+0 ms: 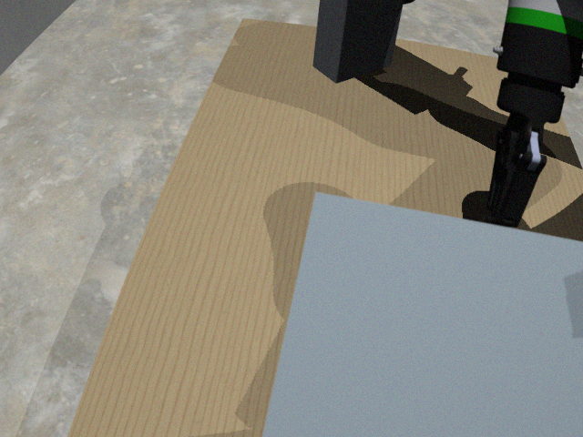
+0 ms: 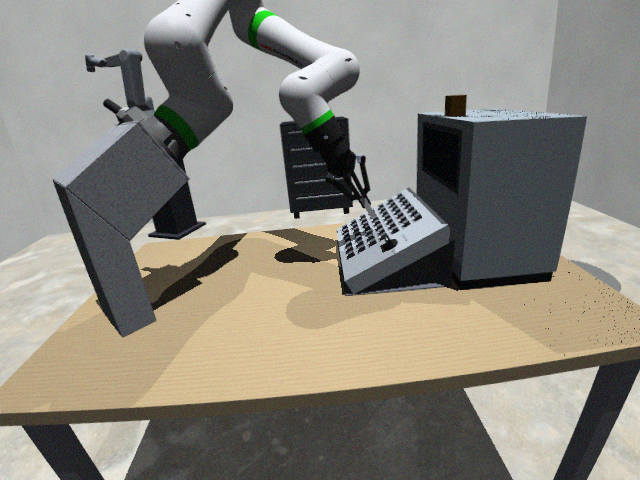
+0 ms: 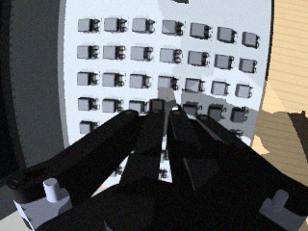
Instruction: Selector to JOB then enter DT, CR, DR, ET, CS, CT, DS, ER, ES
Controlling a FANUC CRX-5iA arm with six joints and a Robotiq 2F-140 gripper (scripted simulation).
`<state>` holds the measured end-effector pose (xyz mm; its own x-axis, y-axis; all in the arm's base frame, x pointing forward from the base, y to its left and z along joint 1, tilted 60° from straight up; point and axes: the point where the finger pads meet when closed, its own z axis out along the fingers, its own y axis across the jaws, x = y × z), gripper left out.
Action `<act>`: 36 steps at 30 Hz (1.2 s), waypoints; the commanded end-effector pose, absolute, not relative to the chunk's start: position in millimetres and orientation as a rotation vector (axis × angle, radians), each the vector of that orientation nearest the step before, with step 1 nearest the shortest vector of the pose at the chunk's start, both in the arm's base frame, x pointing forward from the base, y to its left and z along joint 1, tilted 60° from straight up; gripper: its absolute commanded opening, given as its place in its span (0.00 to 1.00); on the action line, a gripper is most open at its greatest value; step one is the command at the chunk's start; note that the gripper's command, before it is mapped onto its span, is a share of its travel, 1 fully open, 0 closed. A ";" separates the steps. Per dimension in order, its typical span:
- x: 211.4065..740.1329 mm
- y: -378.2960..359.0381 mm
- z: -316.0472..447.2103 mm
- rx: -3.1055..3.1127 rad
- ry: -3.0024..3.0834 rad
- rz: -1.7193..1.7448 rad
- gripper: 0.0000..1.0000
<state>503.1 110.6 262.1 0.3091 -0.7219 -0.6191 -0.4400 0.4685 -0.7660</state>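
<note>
The sloped keypad panel [image 2: 361,271] [image 3: 120,9] bears rows of small grey keys; their printed names are too small to read. No key in view looks lit. The black selector knob [image 2: 388,244] sits on the panel's near side in the exterior view; its setting cannot be read. My gripper [image 2: 369,208] [image 3: 164,99] is shut and empty, pointing down at the middle of the keys. In the wrist view its tips overlap the keys near the centre, and the fingers hide several keys below. Whether the tips touch a key cannot be told. In the top view the machine hides the tips.
The machine's tall grey cabinet [image 1: 414,320] [image 2: 516,201] stands behind the panel, with a dark screen [image 2: 440,156] and a small brown block [image 2: 455,105] on top. A bent grey post [image 2: 103,258] [image 1: 348,42] stands on the wooden table [image 2: 289,366] [image 1: 188,263].
</note>
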 end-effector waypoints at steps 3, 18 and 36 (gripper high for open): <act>506.4 102.7 255.9 -1.151 1.317 -0.255 0.00; 514.5 106.9 253.9 -1.151 1.317 -0.255 0.00; 525.2 113.4 251.7 -1.151 1.317 -0.255 0.00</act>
